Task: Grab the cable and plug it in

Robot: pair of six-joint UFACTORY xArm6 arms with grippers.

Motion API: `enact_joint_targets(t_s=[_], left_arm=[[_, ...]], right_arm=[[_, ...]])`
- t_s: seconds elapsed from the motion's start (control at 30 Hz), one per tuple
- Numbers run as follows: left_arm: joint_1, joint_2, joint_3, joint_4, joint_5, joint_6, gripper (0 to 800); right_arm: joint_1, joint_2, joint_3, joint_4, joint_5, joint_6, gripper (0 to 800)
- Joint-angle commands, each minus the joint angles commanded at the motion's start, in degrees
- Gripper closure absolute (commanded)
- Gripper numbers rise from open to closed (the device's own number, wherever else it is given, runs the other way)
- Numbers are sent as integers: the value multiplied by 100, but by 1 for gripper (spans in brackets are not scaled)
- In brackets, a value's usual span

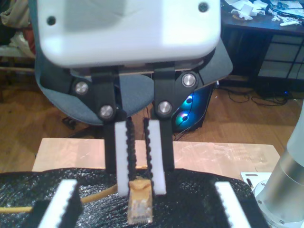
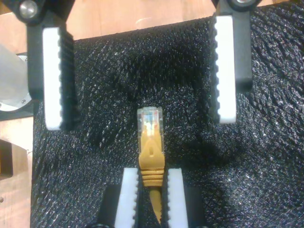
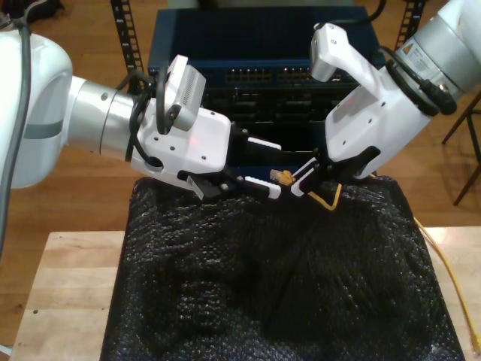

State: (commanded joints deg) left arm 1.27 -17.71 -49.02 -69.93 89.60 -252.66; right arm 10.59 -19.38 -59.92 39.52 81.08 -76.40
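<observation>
The yellow cable (image 3: 445, 263) runs up the exterior view's right side to my second gripper (image 2: 152, 173), which is shut on the cable's yellow boot just behind the clear plug (image 2: 150, 118). The plug sticks out past the fingertips above the black mat. My first gripper (image 3: 276, 169), on the arm at the exterior view's left, faces it with its jaws open. Its white pads (image 2: 52, 78) stand wide on either side of the plug without touching it. In the first wrist view the plug (image 1: 140, 206) points toward the camera from between the shut fingers.
A black textured mat (image 3: 263, 286) covers a wooden table (image 3: 68, 286). Behind the arms stands a blue network rack (image 3: 255, 45) with rows of ports. A blue office chair (image 1: 66, 99), a lit computer case (image 1: 190, 111) and a silver arm base (image 1: 285, 180) are in the background.
</observation>
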Motion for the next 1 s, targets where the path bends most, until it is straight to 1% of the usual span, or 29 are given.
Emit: enact_joint_targets(t_s=[0.3, 0.47, 0.53, 0.57, 0.77, 1.0], left_arm=[[0, 62, 18, 18, -9, 0, 249], [9, 79, 26, 18, -9, 9, 318], [9, 79, 35, 18, 0, 0, 384], [18, 79, 35, 26, 0, 0, 398], [53, 88, 35, 18, 0, 9, 434], [62, 97, 35, 35, 9, 0, 456]], right_arm=[[35, 0, -9, 0, -132, 9, 793], [62, 18, -9, -9, -132, 35, 793], [62, 26, -9, -9, -132, 35, 793], [62, 26, -9, -9, -132, 35, 793], [70, 26, -9, -18, -141, 35, 793], [79, 26, 0, -26, -149, 26, 793]])
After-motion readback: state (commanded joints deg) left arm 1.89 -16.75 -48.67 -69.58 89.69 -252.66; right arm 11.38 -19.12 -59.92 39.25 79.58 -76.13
